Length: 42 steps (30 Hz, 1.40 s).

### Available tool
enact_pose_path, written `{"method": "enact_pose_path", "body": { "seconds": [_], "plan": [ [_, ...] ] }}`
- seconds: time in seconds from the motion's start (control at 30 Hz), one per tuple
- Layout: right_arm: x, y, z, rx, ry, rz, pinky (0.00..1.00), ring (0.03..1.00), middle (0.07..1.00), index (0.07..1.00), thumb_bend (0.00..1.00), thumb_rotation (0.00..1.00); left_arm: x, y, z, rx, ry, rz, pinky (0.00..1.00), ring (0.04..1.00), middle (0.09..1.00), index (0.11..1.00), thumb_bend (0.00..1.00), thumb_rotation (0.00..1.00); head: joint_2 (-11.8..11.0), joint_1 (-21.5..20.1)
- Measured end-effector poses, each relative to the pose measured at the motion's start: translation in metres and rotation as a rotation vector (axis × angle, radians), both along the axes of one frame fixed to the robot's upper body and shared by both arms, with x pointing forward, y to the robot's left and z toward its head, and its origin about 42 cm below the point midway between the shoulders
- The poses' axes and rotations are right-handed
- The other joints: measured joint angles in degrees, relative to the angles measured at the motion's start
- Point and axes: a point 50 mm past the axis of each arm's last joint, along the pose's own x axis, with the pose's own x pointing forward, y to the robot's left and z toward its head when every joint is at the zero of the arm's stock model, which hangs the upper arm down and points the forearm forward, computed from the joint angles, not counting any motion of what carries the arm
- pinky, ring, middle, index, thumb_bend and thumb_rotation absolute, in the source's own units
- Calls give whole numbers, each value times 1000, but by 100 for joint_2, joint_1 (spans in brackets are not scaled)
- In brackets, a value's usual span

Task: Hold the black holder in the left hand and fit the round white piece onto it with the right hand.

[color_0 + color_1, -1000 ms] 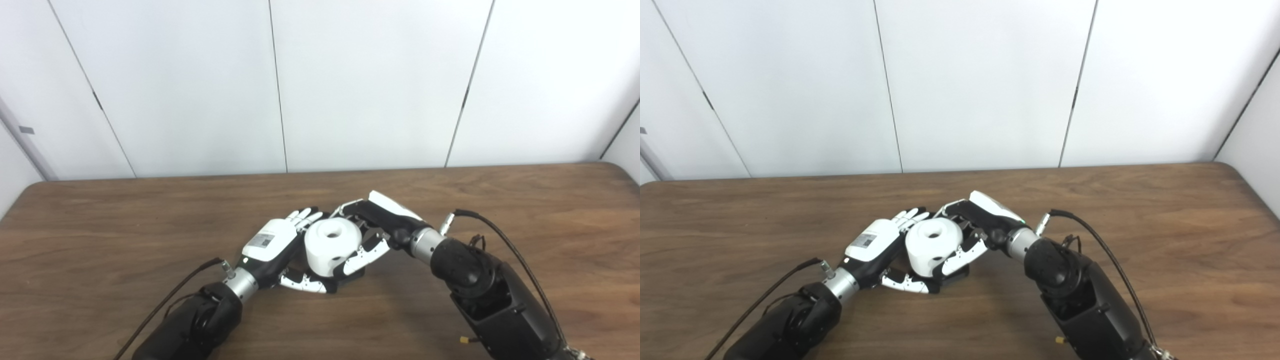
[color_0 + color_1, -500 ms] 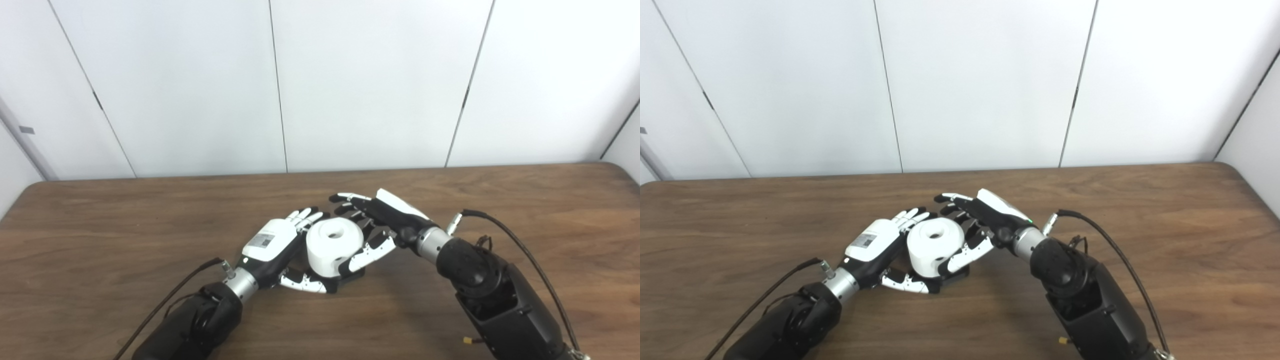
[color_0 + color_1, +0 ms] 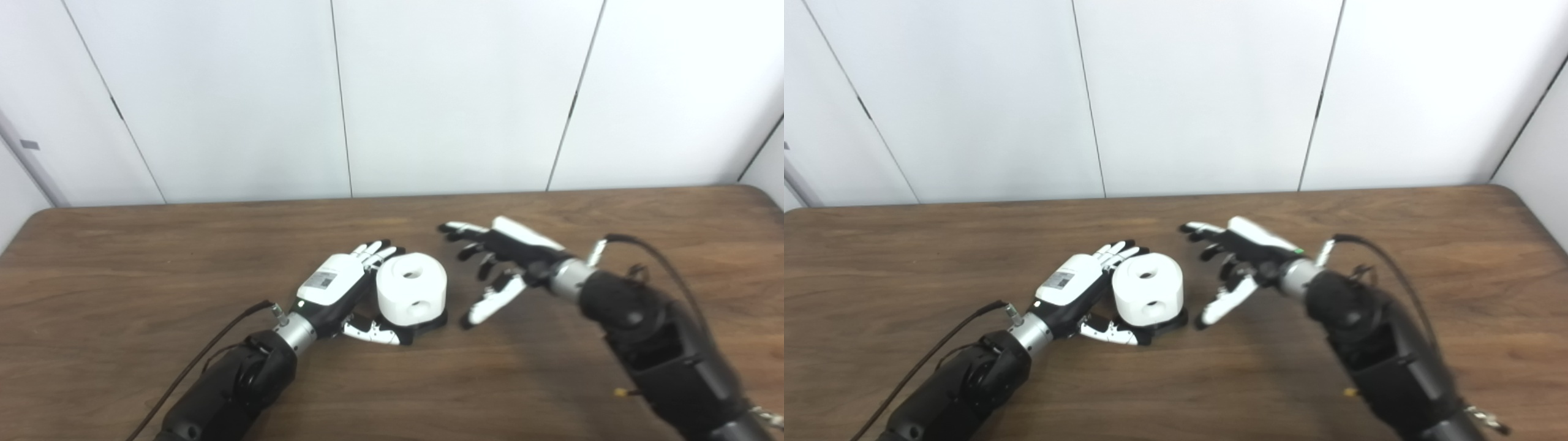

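Black holder (image 3: 429, 323) shows only as a dark rim at the foot of the round white piece (image 3: 411, 296), which sits squarely on top of it and hides nearly all of it; both stand near the middle of the bench (image 3: 122, 257). Judging by how level the white piece sits, with its top hole facing up and a side hole facing the camera, the fitting looks done or very nearly so, though how fully it is seated cannot be seen. Pressed against the piece's left side is the left hand (image 3: 337, 288), palm turned toward the piece, its fingers (image 3: 375, 251) reaching round behind and its thumb lying along the bench to the holder's front edge. That cradling grip looks meant to keep the base from sliding or turning while the piece goes on; whether the fingers actually clamp the holder or merely brace the stack cannot be told, since the white piece covers the contact. To the right, clear of the stack, the right hand (image 3: 499, 263) hangs above the bench with its fingers spread and nothing in them, palm facing left toward the piece. With that hand apart, the stack depends on the left hand and its own seating, so a loose fit might let the piece tip if the brace were dropped.
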Motion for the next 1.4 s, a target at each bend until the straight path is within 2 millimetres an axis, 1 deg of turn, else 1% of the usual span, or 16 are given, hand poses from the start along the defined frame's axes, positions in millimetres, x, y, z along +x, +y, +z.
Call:
{"method": "enact_pose_path", "body": {
  "seconds": [0.1, 0.17, 0.23, 0.37, 0.43, 0.5, 0.53, 0.57, 0.63, 0.7, 0.8, 0.9, 1.1, 1.4],
  "plan": [
    [0, -15, 6, 9, -4, -35, 656, 838, 938, 911, 917, 69, 0, 0, 0, 1, 1, 0, 1000, 1000, 948, 481, 525, 66, 9, -9],
    [-1, -24, 8, 10, -4, -51, 646, 842, 937, 910, 895, 40, 0, 0, 0, 1, 1, 0, 1000, 1000, 951, 481, 525, 66, 9, -9],
    [-2, -31, 9, 15, -1, -63, 636, 845, 945, 914, 881, 40, 0, 0, 0, 1, 1, -1, 1000, 1000, 950, 481, 525, 67, 9, -26],
    [-5, -43, 11, 28, 1, -80, 650, 837, 951, 917, 868, 21, 0, 1, 1, 1, 1, -1, 1000, 1000, 951, 481, 525, 67, 18, -26],
    [-6, -48, 14, 32, -4, -87, 635, 820, 929, 902, 845, 28, 0, 1, 1, 1, 1, -1, 1000, 1000, 953, 481, 525, 67, 9, -26],
    [-6, -53, 16, 51, -26, -114, 609, 787, 902, 866, 801, 18, 0, 1, 1, 1, 0, -2, 1000, 1000, 951, 481, 525, 67, 9, -26],
    [-6, -55, 16, 72, -47, -134, 592, 770, 889, 848, 785, 11, 0, 1, 1, 1, 0, -1, 1000, 1000, 951, 481, 525, 67, 9, -26],
    [-6, -56, 17, 103, -72, -154, 556, 732, 866, 814, 764, 4, 0, 1, 1, 1, 0, -1, 1000, 1000, 953, 481, 525, 67, 9, -18],
    [-6, -54, 15, 176, -133, -196, 495, 666, 823, 753, 743, 4, 1, 2, 1, 3, 0, 0, 1000, 1000, 957, 481, 525, 67, 9, -18],
    [-5, -47, 7, 246, -180, -239, 483, 652, 810, 742, 740, 5, 1, 2, 1, 3, 0, 0, 1000, 1000, 956, 481, 525, 67, 9, -18],
    [-6, -38, -10, 327, -201, -286, 485, 647, 807, 745, 715, 0, 1, 1, 1, 2, 0, -2, 1000, 1000, 955, 481, 525, 68, 9, -9],
    [-10, -37, -19, 366, -211, -323, 492, 655, 819, 746, 693, 0, 0, 1, 1, 2, -1, -2, 1000, 1000, 954, 481, 525, 67, 9, -26],
    [-12, -44, -21, 400, -248, -380, 512, 661, 816, 735, 694, 0, 1, 2, 1, 3, 0, -1, 1000, 1000, 950, 481, 525, 66, 9, -18],
    [-13, -40, -23, 428, -244, -377, 525, 650, 820, 731, 707, 0, 1, 2, 1, 2, -1, -2, 1000, 1000, 959, 481, 525, 68, 9, 0]
  ]
}}
